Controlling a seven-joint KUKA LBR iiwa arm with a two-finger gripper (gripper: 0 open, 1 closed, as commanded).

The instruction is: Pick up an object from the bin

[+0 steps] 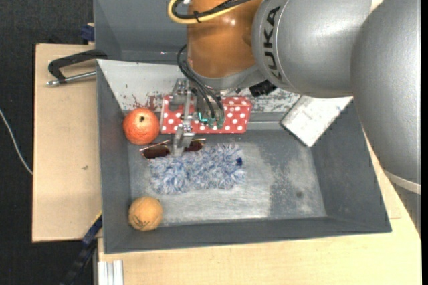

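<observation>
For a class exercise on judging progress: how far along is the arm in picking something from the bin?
Done: the tool is down inside the bin, at the dark sunglasses lying between the apple and the fluffy blue cloth. In hand: nothing looks lifted; everything rests on the floor, and whether the tool grips the sunglasses cannot be told. Left: securing one thing and raising it out.

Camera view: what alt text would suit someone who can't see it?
A grey robot arm reaches into a grey bin, its jaws by a red white-dotted box and a dark flat thing. A fluffy blue-white cloth, a red ball, an orange ball and a white card lie nearby.
</observation>
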